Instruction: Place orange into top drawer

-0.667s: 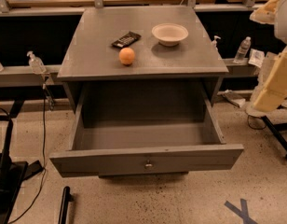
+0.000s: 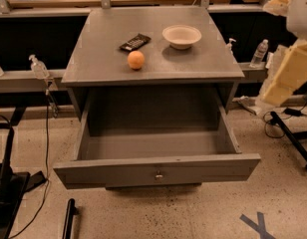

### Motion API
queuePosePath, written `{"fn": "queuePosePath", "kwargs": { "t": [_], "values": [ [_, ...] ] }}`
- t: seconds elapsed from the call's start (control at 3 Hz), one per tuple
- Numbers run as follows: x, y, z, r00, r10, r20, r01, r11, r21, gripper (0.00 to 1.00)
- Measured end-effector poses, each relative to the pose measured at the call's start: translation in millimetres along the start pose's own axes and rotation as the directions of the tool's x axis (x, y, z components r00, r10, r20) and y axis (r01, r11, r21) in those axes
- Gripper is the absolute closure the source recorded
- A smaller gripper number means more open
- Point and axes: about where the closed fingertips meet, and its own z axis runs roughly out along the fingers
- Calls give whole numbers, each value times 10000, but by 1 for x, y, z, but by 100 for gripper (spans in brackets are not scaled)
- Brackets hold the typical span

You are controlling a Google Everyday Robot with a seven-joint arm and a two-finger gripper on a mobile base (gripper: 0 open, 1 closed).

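Observation:
The orange [image 2: 136, 59] sits on the flat grey cabinet top [image 2: 93, 63], near its front edge and left of centre. The top drawer [image 2: 156, 171] below it is pulled wide open, with a small metal knob [image 2: 158, 175] at the centre of its front panel. Its inside shows nothing in it. My gripper is open. Its beige fingers and a white part of my arm [image 2: 293, 68] show at the right edge, away from the cabinet.
A white bowl [image 2: 182, 36] and a dark flat packet [image 2: 135, 42] lie on the cabinet top behind the orange. Bottles stand on the rails at the left [image 2: 39, 66] and right [image 2: 261, 53]. Black stands and cables are on the floor at both sides.

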Motion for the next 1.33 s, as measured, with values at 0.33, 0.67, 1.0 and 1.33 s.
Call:
{"fn": "queuePosePath", "kwargs": {
  "t": [0.33,0.67,1.0,1.33],
  "values": [
    [-15,-53,35,9959,-179,881,125,9980,619,0],
    [-37,-110,71,9780,41,2084,-297,9923,1202,0],
    [-37,-148,111,9399,1104,3230,-1556,9808,1176,0],
    [-29,-174,163,8406,2771,4653,-3238,9459,215,0]
  ]
}}
